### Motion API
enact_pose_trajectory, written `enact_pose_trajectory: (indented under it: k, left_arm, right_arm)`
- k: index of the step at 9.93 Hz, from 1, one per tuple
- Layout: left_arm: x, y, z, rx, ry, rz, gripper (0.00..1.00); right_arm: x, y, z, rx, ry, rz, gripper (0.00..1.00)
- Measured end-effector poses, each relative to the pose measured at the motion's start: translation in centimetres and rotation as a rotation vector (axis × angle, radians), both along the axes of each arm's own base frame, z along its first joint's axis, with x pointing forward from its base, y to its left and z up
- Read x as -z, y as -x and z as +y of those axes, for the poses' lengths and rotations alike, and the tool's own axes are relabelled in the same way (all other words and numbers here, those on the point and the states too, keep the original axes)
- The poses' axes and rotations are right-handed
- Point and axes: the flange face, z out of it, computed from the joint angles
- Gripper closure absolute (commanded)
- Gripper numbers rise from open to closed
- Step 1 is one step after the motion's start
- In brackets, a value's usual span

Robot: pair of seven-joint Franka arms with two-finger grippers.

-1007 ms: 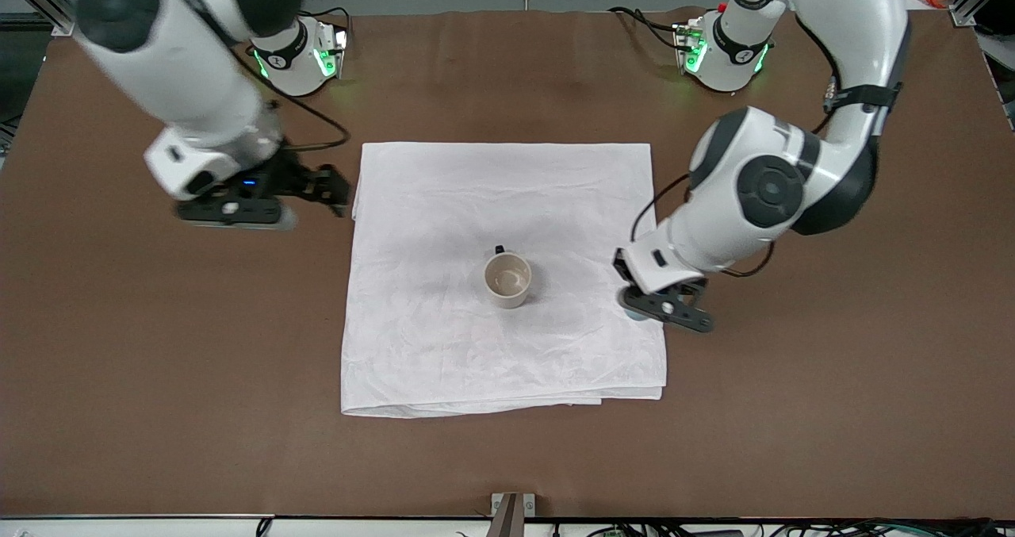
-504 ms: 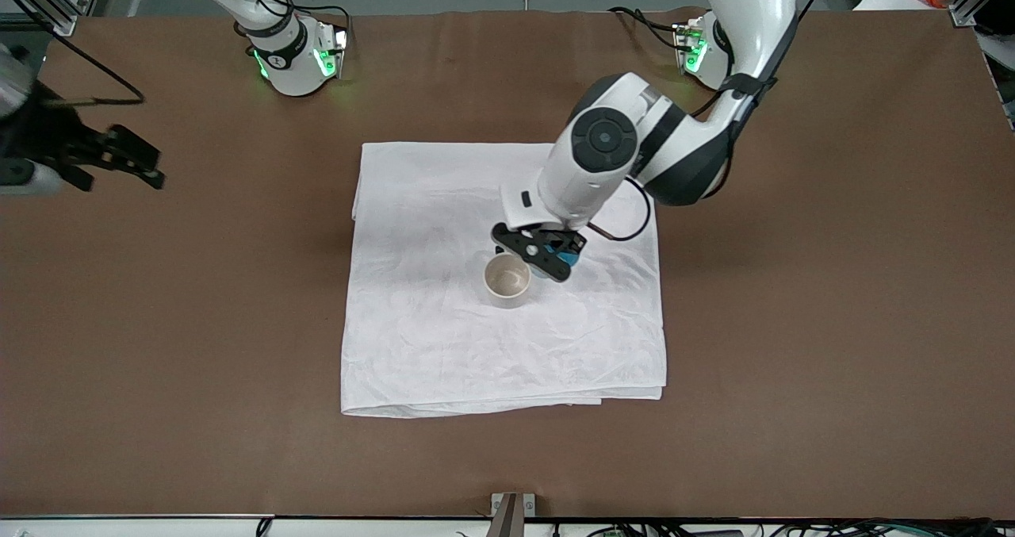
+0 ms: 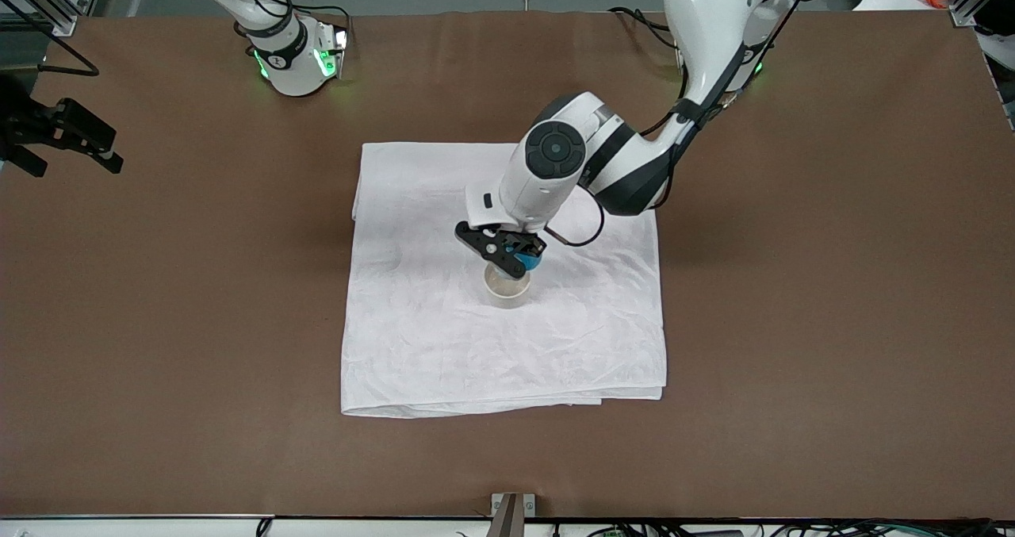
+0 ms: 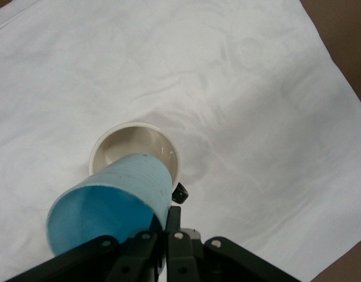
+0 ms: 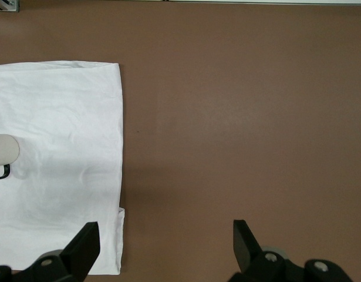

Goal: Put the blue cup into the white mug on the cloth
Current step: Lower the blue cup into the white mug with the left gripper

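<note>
Left gripper (image 3: 507,258) hangs over the white mug (image 3: 507,286) on the cloth (image 3: 444,347), fingers clamped on the tilted blue cup (image 4: 112,208); right gripper (image 5: 162,241) waits over the bare worktop (image 3: 793,323), fingers spread wide, holding nothing.

The light-blue cup (image 3: 529,262) hangs tilted in the left claw (image 3: 507,253), its base over the mouth of the mug (image 3: 507,285). The cream-white mug stands upright near the middle of the wrinkled white cloth (image 3: 444,339), which lies flat on the counter (image 3: 793,323).
</note>
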Motion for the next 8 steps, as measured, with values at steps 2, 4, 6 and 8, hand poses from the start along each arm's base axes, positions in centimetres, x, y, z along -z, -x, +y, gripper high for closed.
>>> enact_pose_trajectory:
  k: [2,4,6,8]
  left_arm:
    - [1.1,0.4,-0.6,0.032,-0.032,-0.023,1.0]
    - [1.5,0.4,-0.7,0.048,-0.052,-0.04,1.0]
    - [2.2,0.6,-0.9,0.06,-0.066,-0.044,1.0]
    - [2.7,0.5,-0.9,0.064,-0.072,-0.049,1.0]
  right_arm:
    - [0.8,-0.5,-0.1,0.001,0.0,0.014,0.0]
    - [1.5,-0.9,-0.7,0.012,-0.001,0.028,0.0]
    - [1.9,-1.0,-1.5,0.027,-0.002,0.04,0.0]
    - [2.2,-1.1,-1.9,0.033,-0.002,0.05,0.0]
